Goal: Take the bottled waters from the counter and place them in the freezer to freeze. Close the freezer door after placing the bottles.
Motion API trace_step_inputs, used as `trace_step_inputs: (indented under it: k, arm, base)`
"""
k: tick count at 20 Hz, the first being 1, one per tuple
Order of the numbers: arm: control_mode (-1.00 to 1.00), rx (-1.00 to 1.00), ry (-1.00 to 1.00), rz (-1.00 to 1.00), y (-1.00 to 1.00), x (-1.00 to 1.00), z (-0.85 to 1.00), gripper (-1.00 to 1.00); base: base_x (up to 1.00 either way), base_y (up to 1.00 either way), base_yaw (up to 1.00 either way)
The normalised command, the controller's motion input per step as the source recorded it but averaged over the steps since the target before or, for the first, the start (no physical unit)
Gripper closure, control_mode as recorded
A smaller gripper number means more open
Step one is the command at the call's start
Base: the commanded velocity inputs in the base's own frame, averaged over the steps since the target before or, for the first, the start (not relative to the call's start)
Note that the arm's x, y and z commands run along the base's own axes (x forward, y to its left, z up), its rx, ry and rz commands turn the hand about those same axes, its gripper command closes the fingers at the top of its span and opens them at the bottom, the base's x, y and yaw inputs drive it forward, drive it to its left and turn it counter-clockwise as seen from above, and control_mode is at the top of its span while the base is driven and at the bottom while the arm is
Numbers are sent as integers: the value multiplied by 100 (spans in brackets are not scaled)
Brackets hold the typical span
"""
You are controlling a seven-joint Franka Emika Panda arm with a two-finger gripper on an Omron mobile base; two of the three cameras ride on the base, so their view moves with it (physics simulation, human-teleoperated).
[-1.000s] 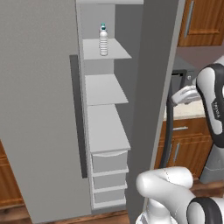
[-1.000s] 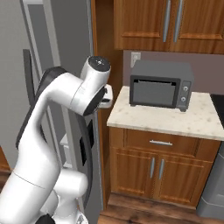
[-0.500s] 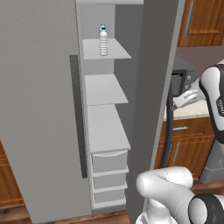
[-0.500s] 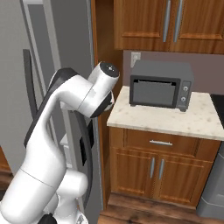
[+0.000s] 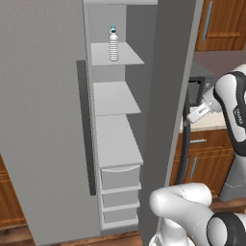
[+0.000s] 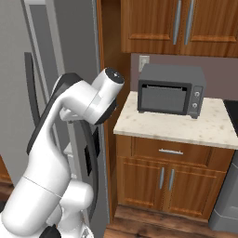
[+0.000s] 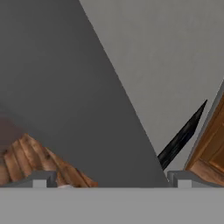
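Note:
One bottled water (image 5: 113, 44), clear with a teal cap, stands upright on the top white shelf of the open freezer (image 5: 115, 98). The freezer door (image 5: 43, 120) is swung wide to the right, its dark bar handle (image 5: 85, 129) on the side toward the counter. My white arm (image 5: 230, 110) reaches in from the right, by the edge of that grey door (image 5: 166, 96), well away from the bottle. In the hand view my gripper (image 7: 111, 180) is open, fingertips (image 7: 41, 179) far apart with nothing between them, facing grey panels and a dark handle (image 7: 181, 138). The counter (image 6: 204, 128) lies to the right.
A grey toaster oven (image 6: 171, 95) sits at the back of the counter, under brown wall cabinets (image 6: 181, 23). Wooden drawers and doors (image 6: 167, 181) stand below the slab. White drawers (image 5: 120, 192) fill the freezer's lower part.
The arm's elbow has swung a little right toward the counter and the hand has dropped slightly. The bottle and the freezer door have not moved.

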Motion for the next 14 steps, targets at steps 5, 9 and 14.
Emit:
trace_step_inputs:
  k: [5,9,14]
  arm:
    - [-100,0,0,13,34,0,-19,-100]
    - [-100,0,0,12,36,0,-18,-100]
    - [-100,0,0,2,40,0,-7,-100]
  base:
    - [0,0,0]
    - [0,0,0]
    - [0,0,0]
